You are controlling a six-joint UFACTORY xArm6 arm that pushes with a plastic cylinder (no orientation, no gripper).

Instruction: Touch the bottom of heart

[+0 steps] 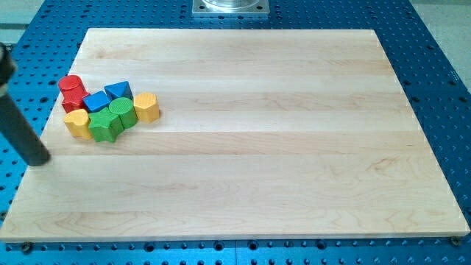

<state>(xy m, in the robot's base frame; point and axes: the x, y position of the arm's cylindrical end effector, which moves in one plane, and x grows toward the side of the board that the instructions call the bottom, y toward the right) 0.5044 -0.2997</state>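
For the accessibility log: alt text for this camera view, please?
My tip rests near the wooden board's left edge, apart from a tight cluster of small blocks: red cylinder, blue triangle, blue block, two green, two yellow.

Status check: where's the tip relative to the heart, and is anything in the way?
My tip at board's left edge, touching nothing. Heart at the cluster's lower left; blocks packed together upper left. Yellow block and green block nearest my tip.

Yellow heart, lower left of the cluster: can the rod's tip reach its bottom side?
Probably yes. My tip sits below-left of the yellow heart, apart from it, with only bare board between. The green block adjoins the heart's right side, not its bottom.
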